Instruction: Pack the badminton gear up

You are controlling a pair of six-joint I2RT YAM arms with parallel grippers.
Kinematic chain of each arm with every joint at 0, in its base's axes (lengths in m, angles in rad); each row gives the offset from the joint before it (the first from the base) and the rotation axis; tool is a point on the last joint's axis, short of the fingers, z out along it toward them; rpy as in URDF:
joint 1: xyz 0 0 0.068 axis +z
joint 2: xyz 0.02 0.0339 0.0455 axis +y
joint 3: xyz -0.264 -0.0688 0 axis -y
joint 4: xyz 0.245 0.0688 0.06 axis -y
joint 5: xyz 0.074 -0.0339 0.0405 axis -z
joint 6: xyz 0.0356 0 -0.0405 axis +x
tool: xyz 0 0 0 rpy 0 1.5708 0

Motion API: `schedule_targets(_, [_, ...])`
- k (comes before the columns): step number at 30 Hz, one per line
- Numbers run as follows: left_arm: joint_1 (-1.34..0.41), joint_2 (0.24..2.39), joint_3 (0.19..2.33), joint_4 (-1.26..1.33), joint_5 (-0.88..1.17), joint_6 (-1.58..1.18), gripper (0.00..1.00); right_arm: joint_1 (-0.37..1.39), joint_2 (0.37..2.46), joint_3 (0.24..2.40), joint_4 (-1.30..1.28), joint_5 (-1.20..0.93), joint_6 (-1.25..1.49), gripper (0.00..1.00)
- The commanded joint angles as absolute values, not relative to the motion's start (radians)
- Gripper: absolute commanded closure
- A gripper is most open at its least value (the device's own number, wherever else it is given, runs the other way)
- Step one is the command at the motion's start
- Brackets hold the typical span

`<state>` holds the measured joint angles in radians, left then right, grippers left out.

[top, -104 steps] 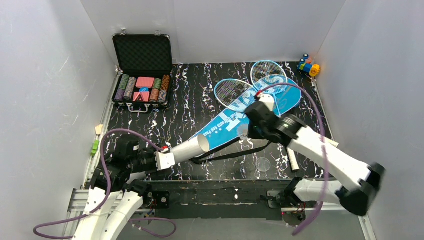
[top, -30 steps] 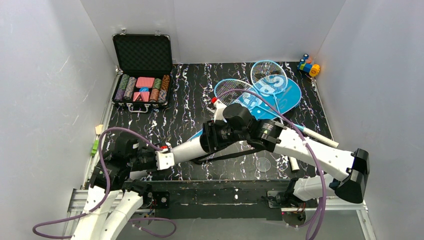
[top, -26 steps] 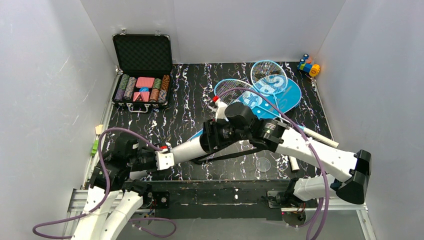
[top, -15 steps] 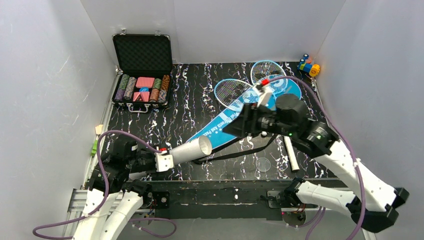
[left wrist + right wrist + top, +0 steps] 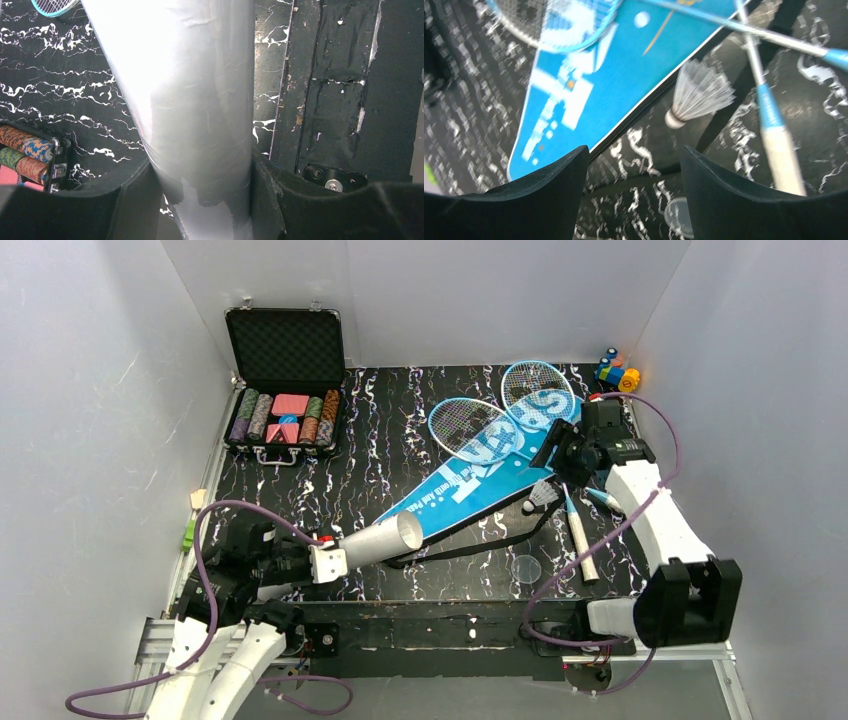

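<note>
Wide open and empty, the right hand (image 5: 558,448) hangs near the shuttlecock (image 5: 541,499) just beside the bag (image 5: 470,480), cork pointing toward the tube (image 5: 380,538) clamped in the left hand (image 5: 322,562).

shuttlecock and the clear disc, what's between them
The black strap runs between the shuttlecock and the clear disc; the top view shows it.

White arms (image 5: 650,520) w/ black joints (image 5: 690,600), purple cables (image 5: 240,503), black claw fingers (image 5: 554,200).

Blue bag (image 5: 470,480): big white "SPORT" lettering; smaller line beside it, perhaps "...And Pass".
</note>
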<state>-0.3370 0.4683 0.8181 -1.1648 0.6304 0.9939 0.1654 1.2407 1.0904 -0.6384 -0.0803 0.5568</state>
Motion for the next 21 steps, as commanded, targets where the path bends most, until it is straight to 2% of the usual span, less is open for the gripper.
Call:
schedule_targets(1, [-0.341, 0.454, 0.825, -1.143, 0.629, 0.986, 0.58, 0.104, 1.333, 1.13, -0.581, -0.019, 0.508, 0.26])
schedule_targets(13, [-0.341, 0.462, 0.805, -1.129, 0.63, 0.974, 0.6, 0.097, 1.501, 1.112, -0.504, 0.095, 0.527, 0.28])
schedule_targets(21, [-0.341, 0.464, 0.796, -1.123, 0.629, 0.969, 0.62, 0.095, 1.58, 1.112, -0.47, 0.088, 0.526, 0.29])
